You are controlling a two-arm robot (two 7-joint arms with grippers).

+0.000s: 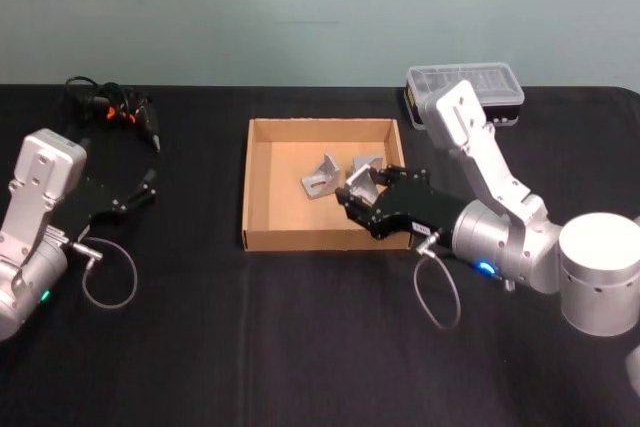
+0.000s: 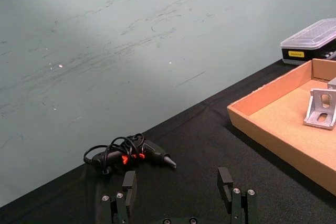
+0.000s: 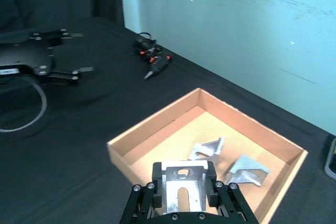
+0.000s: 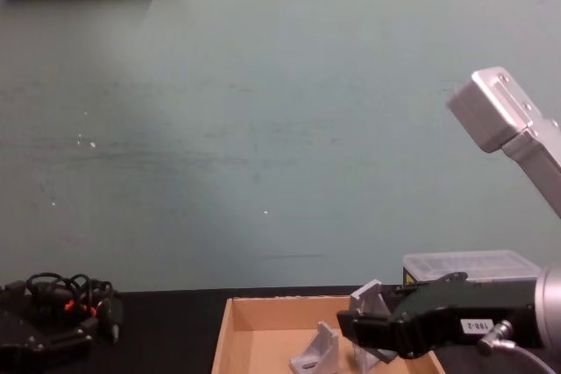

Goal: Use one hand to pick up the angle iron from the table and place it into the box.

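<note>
My right gripper (image 1: pixel 358 199) is shut on a silver angle iron (image 3: pixel 181 187) and holds it above the near right part of the tan box (image 1: pixel 245 187). From the chest, the held angle iron (image 4: pixel 368 299) hangs a little above the box floor. Two more angle irons (image 1: pixel 322 175) (image 3: pixel 247 169) lie on the box floor, side by side. My left gripper (image 1: pixel 140 192) rests open over the black table (image 1: pixel 250 327) at the left, well apart from the box, with nothing between its fingers (image 2: pixel 128 182).
A black plastic case with a clear lid (image 1: pixel 470 87) stands behind the box at the right. A tangle of black cables with orange bits (image 1: pixel 110 107) lies at the far left. A grey cable loop (image 1: pixel 110 277) hangs near my left arm.
</note>
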